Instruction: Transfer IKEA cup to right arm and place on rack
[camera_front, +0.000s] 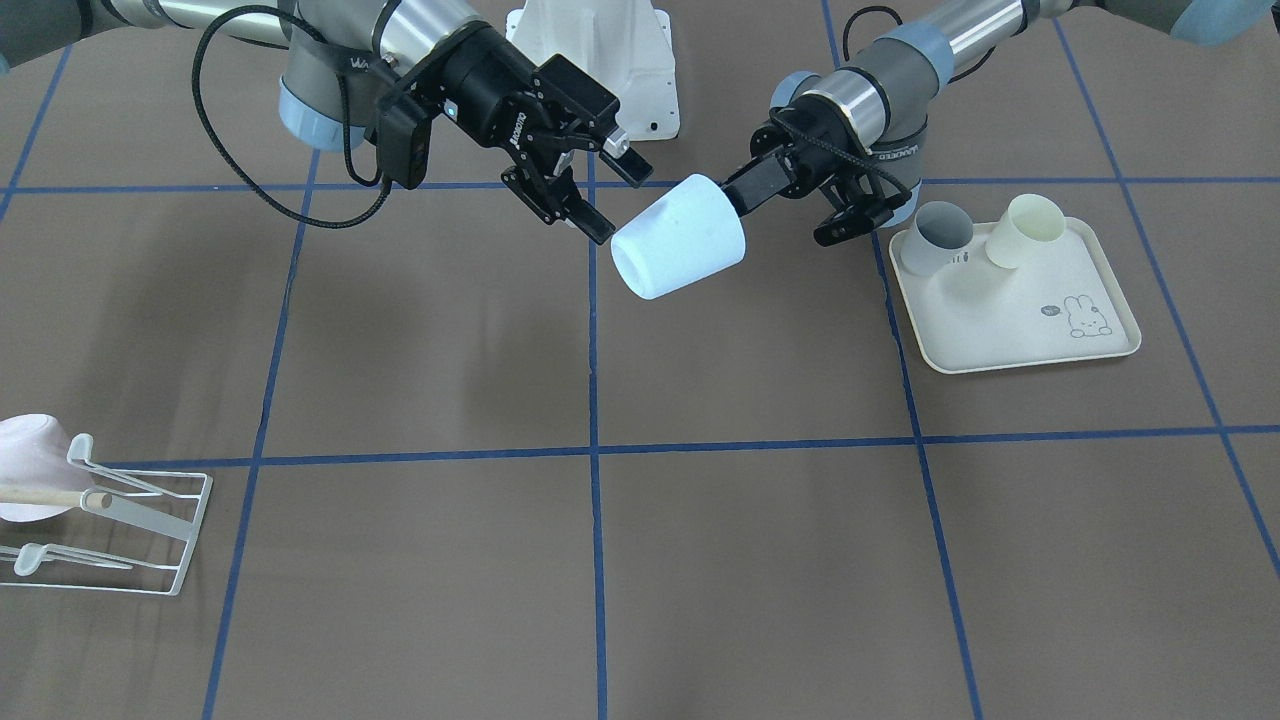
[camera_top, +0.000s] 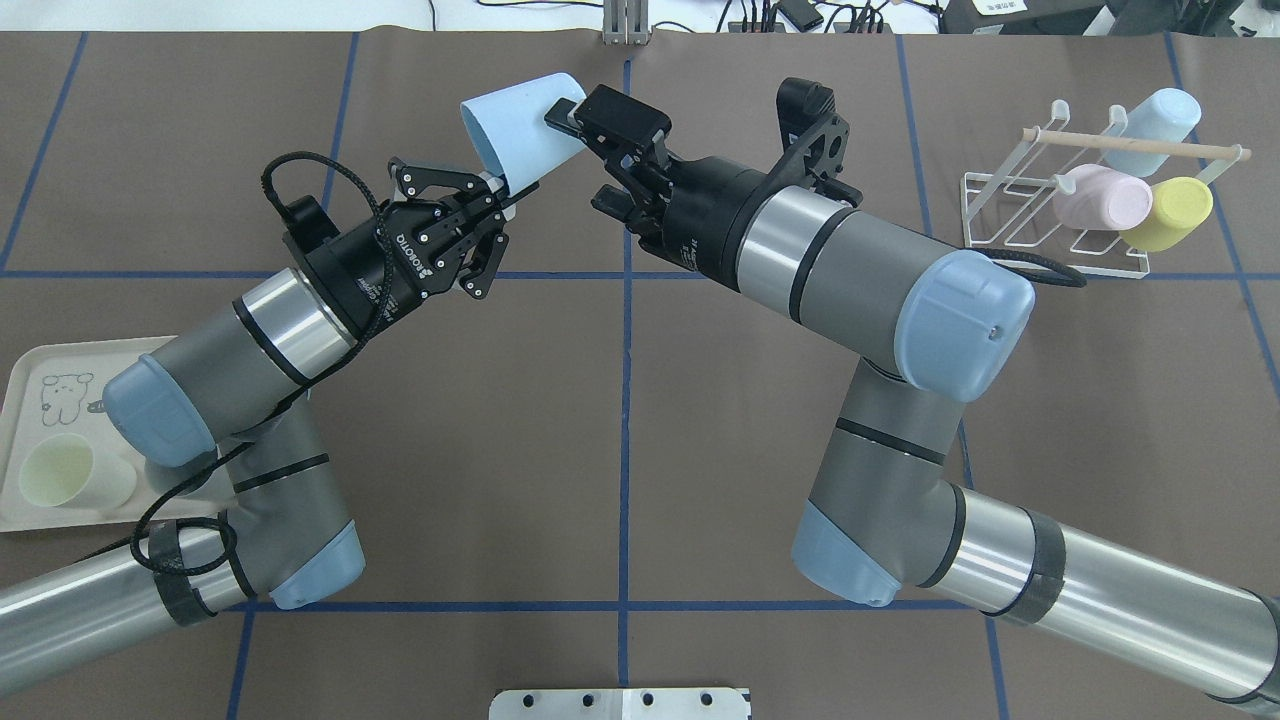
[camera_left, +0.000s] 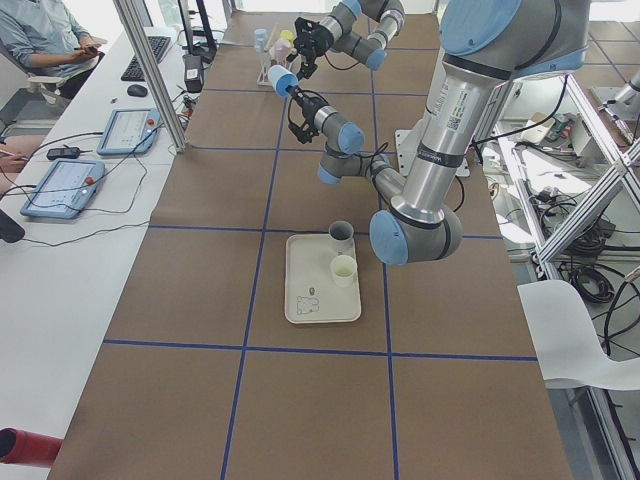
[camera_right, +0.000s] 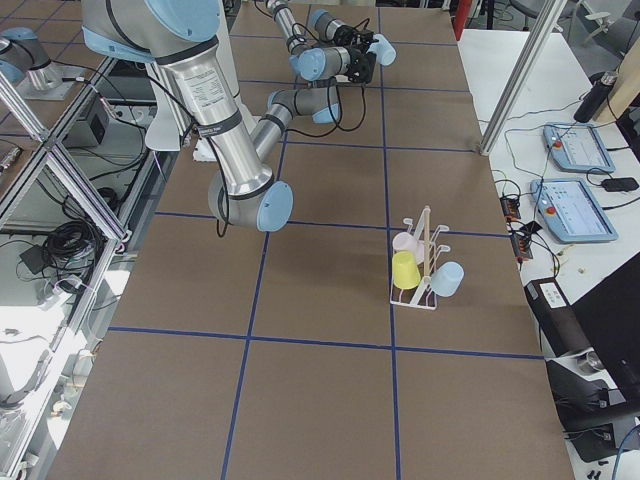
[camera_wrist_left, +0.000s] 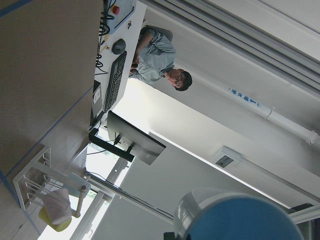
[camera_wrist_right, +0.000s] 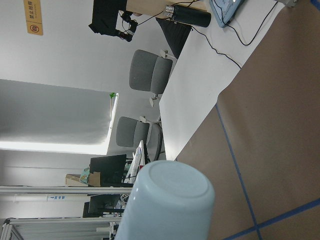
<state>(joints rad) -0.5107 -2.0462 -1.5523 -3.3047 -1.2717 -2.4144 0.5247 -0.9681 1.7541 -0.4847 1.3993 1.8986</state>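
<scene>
The pale blue IKEA cup hangs tilted in the air above the far middle of the table. My left gripper is shut on its rim, with one finger against the wide end. The right arm reaches in from the other side. Its gripper stands open at the cup's base, one finger over the cup, the other apart from it. The right wrist view shows the cup's closed base close up. The white wire rack stands at the far right.
On the rack hang a pale blue cup, a pink cup and a yellow cup. A cream tray on the robot's left holds a grey cup and a cream cup. A person sits at a side desk.
</scene>
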